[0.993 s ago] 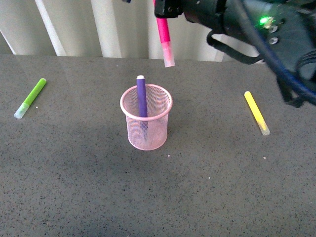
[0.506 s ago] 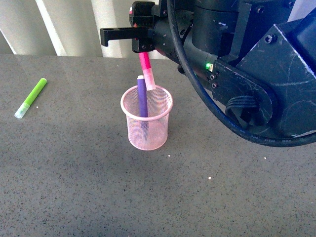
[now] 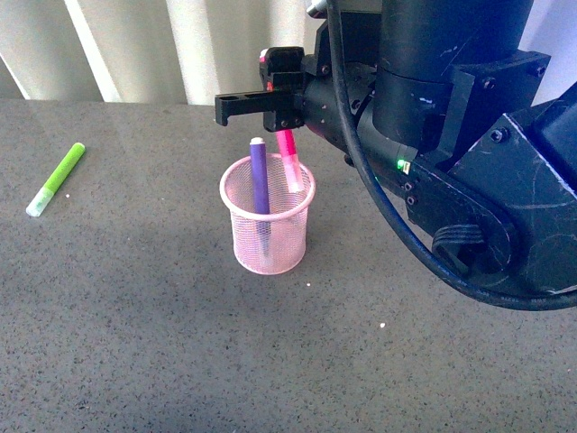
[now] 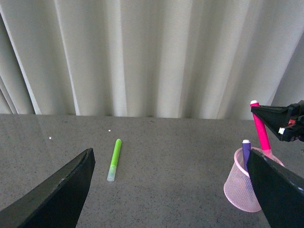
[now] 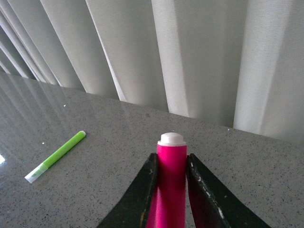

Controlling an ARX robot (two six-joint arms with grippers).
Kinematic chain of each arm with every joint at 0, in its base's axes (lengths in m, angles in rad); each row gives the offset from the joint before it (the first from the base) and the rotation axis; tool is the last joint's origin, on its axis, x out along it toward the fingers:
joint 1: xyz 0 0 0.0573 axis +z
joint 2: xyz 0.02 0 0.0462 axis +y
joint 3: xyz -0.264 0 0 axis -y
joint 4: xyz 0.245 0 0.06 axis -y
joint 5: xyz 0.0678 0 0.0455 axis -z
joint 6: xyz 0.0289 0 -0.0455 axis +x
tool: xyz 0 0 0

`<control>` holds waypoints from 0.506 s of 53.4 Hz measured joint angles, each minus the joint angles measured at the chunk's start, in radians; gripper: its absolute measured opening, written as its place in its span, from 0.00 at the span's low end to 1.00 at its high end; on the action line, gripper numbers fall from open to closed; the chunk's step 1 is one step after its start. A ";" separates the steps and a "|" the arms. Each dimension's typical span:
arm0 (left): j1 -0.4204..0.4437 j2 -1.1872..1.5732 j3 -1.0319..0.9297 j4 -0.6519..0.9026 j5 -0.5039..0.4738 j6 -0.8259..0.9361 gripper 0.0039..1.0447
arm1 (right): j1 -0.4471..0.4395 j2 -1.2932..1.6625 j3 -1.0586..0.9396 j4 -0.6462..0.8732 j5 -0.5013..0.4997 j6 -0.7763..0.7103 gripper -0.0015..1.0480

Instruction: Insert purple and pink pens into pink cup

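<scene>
One pen done: purple pen stands in cup mid-table; right gripper clamps pink pen, tip inside rim, unreleased; left gripper wide, idle.

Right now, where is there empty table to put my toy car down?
Bare table runs across the whole near side in front of the pink cup, and between the cup and the green marker. It is crowded at the cup, where the right gripper holds the pink pen beside the purple pen.
</scene>
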 joint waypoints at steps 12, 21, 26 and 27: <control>0.000 0.000 0.000 0.000 0.000 0.000 0.94 | -0.012 0.000 -0.005 0.002 -0.001 0.000 0.56; 0.000 0.000 0.000 0.000 0.000 0.000 0.94 | -0.033 0.000 -0.020 0.003 -0.002 0.001 0.81; 0.000 0.000 0.000 0.000 0.000 0.000 0.94 | -0.050 -0.014 -0.039 0.008 -0.004 0.004 0.95; 0.000 0.000 0.000 0.000 0.000 0.000 0.94 | -0.055 -0.021 -0.045 0.010 -0.005 0.005 0.95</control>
